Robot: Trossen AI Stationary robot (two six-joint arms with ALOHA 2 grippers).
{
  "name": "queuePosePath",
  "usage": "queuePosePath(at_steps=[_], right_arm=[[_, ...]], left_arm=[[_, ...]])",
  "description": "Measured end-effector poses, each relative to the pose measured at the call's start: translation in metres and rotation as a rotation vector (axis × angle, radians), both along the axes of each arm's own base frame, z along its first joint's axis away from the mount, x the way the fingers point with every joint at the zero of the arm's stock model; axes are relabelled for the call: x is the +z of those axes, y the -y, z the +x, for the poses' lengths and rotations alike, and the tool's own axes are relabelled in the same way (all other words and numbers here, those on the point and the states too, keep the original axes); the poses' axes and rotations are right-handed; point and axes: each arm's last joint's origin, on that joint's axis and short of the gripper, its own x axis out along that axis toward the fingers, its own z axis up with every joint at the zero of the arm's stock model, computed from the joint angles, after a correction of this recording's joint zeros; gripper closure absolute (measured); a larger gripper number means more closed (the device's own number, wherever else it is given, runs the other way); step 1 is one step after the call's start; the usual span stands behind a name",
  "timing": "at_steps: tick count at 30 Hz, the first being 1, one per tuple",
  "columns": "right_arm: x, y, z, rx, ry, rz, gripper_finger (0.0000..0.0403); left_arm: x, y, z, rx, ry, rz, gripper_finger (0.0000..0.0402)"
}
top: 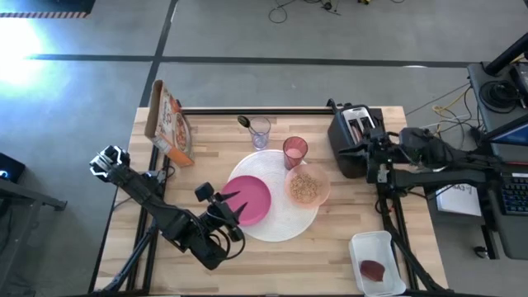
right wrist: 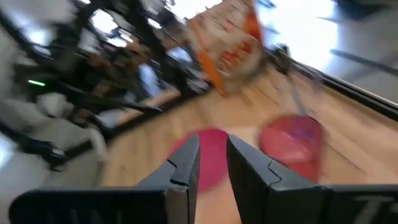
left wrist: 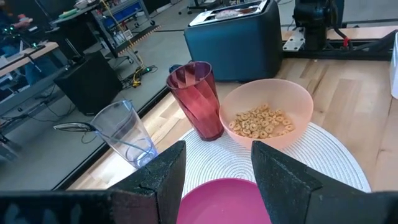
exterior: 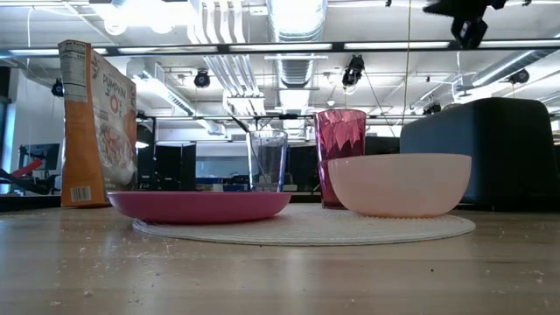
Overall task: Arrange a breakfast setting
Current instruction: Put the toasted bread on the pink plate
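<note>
On the large white round mat point(top: 285, 223) sit the magenta plate point(top: 247, 200) and the cereal-filled peach bowl point(top: 307, 186). On the mat's edge stands the translucent pink cup point(top: 294, 152), and beyond the mat the small clear glass point(top: 260, 132) holding the spoon point(top: 245, 123) and the upright orange cereal box point(top: 170, 124).

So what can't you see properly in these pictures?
- Teal-handled spoon: in the left wrist view only the bowl end and a thin stem show, the bowl end sticking out of the small clear glass; the handle colour can't be told.
- Magenta plate: left wrist view, cut by the bottom edge and the left hand's fingers.
- Translucent pink cup: right wrist view, motion blur.
- Orange cereal box: low view, small print unreadable.
</note>
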Motion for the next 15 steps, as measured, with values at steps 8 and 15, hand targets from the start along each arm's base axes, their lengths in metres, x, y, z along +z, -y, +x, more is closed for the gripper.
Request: queuePosePath(at_steps=[8, 15], right_arm=[[0.003, 0.005, -0.01, -0.261, -0.314, 0.118, 0.026], [0.007, 0.01, -0.013, -0.593, -0.48, 0.241, 0.0225]], left_arm=[[0.0, -0.001, 0.0, 0.006, 0.004, 0.006, 0.0235], [0.003, -0.003, -0.003, 0.008, 0.001, 0.016, 0.0235]])
